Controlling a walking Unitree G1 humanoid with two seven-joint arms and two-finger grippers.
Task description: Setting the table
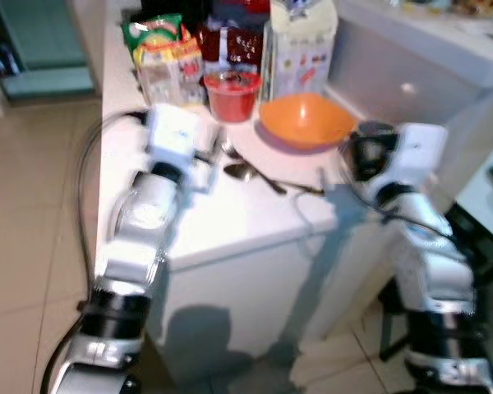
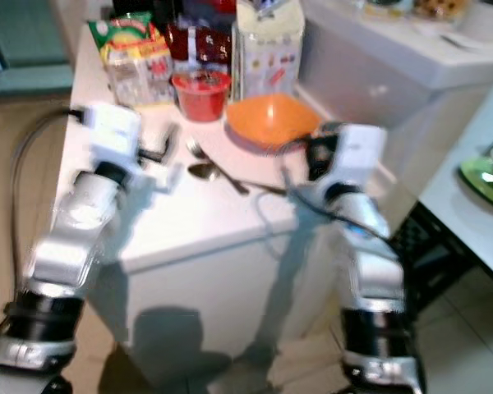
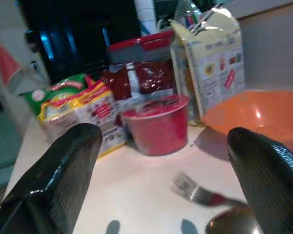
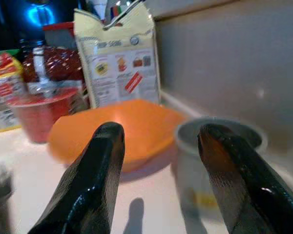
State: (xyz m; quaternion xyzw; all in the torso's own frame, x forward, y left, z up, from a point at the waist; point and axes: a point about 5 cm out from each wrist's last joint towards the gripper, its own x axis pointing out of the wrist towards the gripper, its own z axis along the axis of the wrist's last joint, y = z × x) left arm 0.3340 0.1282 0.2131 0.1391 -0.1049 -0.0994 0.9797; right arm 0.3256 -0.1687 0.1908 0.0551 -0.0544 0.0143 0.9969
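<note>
- Right gripper (image 4: 158, 183): fingers parted, holding nothing, aimed over the white counter (image 1: 230, 217) at the orange bowl (image 1: 306, 121); likely lining up a grasp.
- Grey cup (image 4: 212, 156) just beside the bowl.
- Left gripper (image 3: 161, 195): wide open, empty, facing the fork (image 3: 198, 192), spoon (image 1: 245, 172) and red cup (image 1: 232, 94).

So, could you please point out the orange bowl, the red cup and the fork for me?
orange bowl (image 1: 306, 121), left eye view, inner bottom.
red cup (image 1: 231, 95), left eye view, front wall.
fork (image 3: 198, 191), left wrist view, tines.
</note>
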